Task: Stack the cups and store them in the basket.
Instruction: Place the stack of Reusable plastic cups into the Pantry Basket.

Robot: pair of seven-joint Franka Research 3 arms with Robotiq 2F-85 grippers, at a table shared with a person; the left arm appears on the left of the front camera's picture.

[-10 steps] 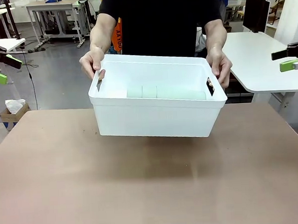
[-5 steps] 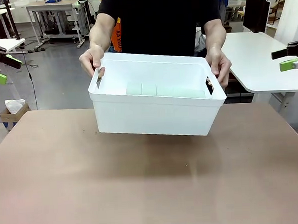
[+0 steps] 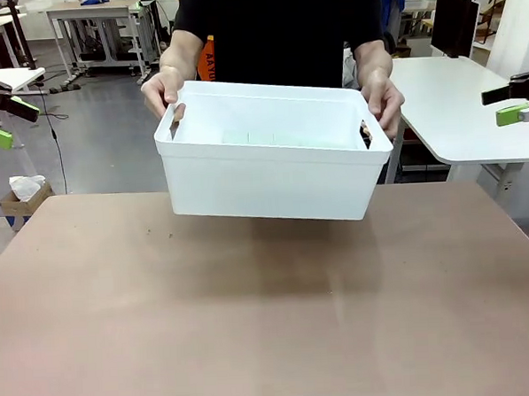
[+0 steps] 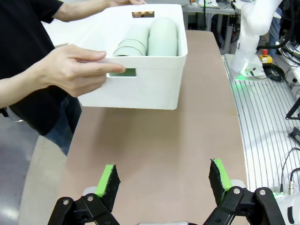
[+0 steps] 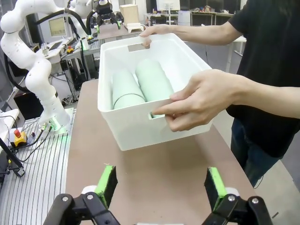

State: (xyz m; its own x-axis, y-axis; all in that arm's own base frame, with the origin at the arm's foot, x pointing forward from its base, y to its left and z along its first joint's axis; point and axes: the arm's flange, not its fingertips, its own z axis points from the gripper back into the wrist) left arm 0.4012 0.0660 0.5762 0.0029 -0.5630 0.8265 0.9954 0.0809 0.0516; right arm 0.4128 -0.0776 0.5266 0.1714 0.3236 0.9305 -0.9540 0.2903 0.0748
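Observation:
A person's two hands (image 3: 159, 90) hold the white basket (image 3: 263, 176) by its end handles, lifted clear of the brown table (image 3: 271, 322) at its far side. Inside it, stacked pale mint-green cups (image 4: 154, 40) lie on their sides; over the rim they show as a thin green strip (image 3: 270, 137), and as two rows (image 5: 140, 84) from the other end. My left gripper (image 3: 8, 123) hangs open at the far left, well off the basket, its fingers empty (image 4: 162, 180). My right gripper (image 3: 505, 104) hangs open at the far right, also empty (image 5: 161, 185).
The person in a black shirt stands right behind the basket. A white side table (image 3: 464, 116) stands at the back right. White arm bases (image 4: 253, 37) (image 5: 33, 70) and ribbed metal plates flank the table's near side.
The person has raised the basket a little and levelled it, so less of the cups shows over its rim. Both grippers have stayed where they were.

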